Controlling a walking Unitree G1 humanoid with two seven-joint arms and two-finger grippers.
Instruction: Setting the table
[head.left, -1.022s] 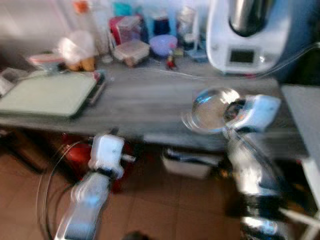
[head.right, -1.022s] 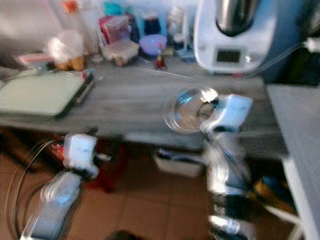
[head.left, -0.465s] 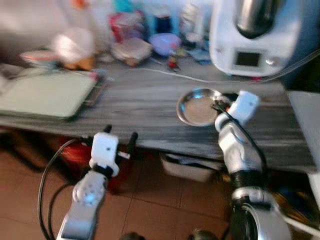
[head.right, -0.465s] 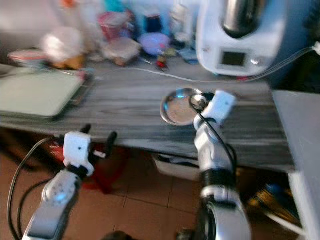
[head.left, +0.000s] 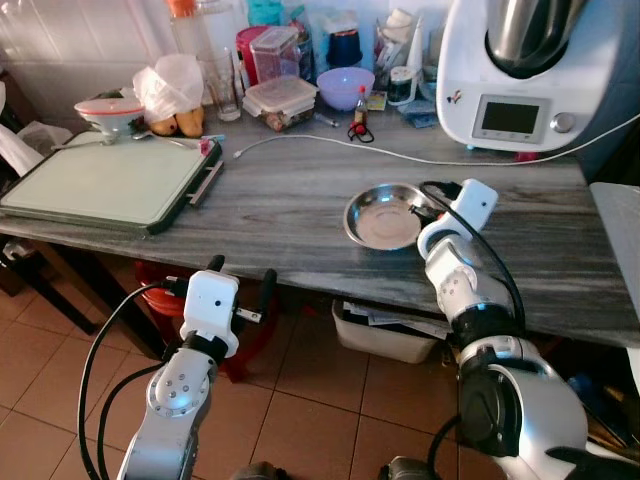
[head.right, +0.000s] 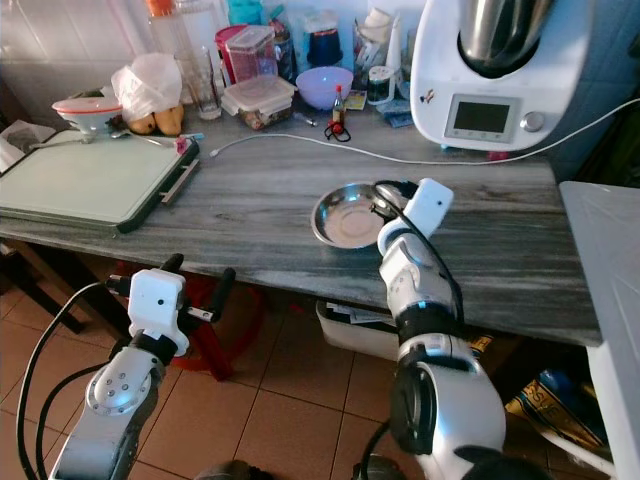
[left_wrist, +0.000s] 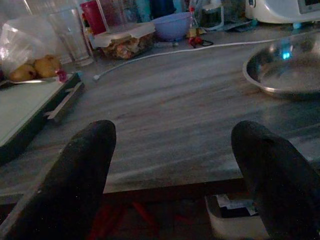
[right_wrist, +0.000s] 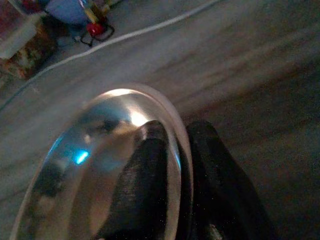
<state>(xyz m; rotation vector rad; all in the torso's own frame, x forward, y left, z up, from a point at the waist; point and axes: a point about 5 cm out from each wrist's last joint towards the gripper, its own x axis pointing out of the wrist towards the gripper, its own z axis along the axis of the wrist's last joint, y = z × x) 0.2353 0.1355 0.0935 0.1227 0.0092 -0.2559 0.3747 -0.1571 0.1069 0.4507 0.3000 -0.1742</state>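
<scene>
A shallow steel plate (head.left: 384, 216) is held above the grey wooden table (head.left: 290, 215), near its front edge. My right gripper (head.left: 428, 204) is shut on the plate's right rim (right_wrist: 177, 150), one finger inside the plate (right_wrist: 95, 165) and one outside. My left gripper (head.left: 240, 281) is open in front of the table's front edge, well left of the plate, with nothing between its fingertips (left_wrist: 85, 165). In the left wrist view the plate (left_wrist: 285, 75) is ahead, above the tabletop.
A green tray (head.left: 100, 185) lies at the table's left. A white kitchen machine (head.left: 520, 70) stands back right, its white cable (head.left: 400, 148) running across the table. Jars, boxes, a purple bowl (head.left: 345, 88) and a bag of fruit line the back edge. Tiled floor below.
The plate, held tilted above the table a second ago, is still held above it in my right gripper. The camera has steadied and the blur is gone.
</scene>
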